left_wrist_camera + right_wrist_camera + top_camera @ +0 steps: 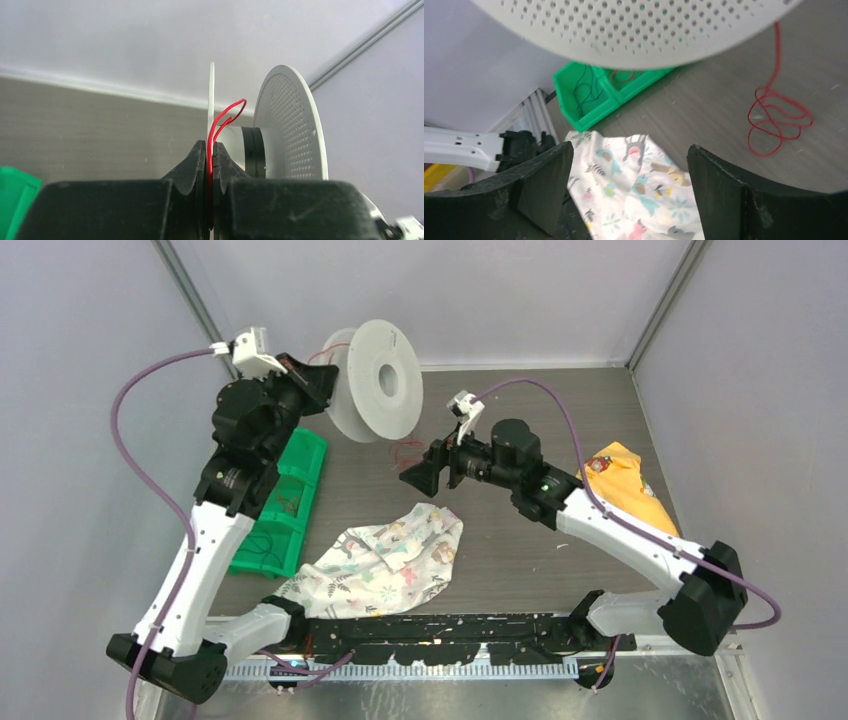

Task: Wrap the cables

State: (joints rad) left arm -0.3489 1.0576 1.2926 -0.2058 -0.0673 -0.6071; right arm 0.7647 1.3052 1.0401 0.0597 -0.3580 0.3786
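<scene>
The left fingers (192, 165) are clenched on the thin rim of the white spool (385, 380), which hangs on edge in the air above the back of the desk (520, 540), and they pinch the red cable (220, 125) against that rim; from there it loops up toward the spool's core. More of the cable hangs as a loose tangle in the air just below the spool. The right fingers (544, 185) stand released and spread wide, grasping nothing, above a patterned cloth (639, 200) beside a green bin (589, 100).
</scene>
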